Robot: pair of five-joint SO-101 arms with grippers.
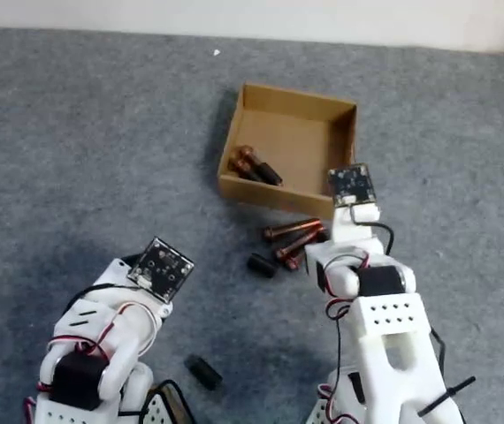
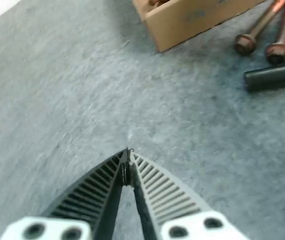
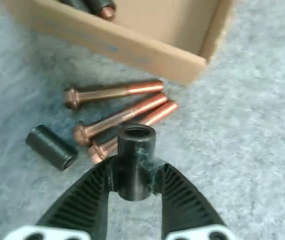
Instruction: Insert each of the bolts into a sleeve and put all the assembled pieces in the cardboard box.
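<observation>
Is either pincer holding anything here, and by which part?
The right pincer grips a black sleeve around the lower part of its barrel, with the open end clear of the fingers. The left pincer is shut on nothing.

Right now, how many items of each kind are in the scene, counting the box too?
Cardboard box: 1
Assembled pairs inside it: 2
Loose bolts: 3
Loose sleeves: 3, one of them in the right gripper
Total: 9
</observation>
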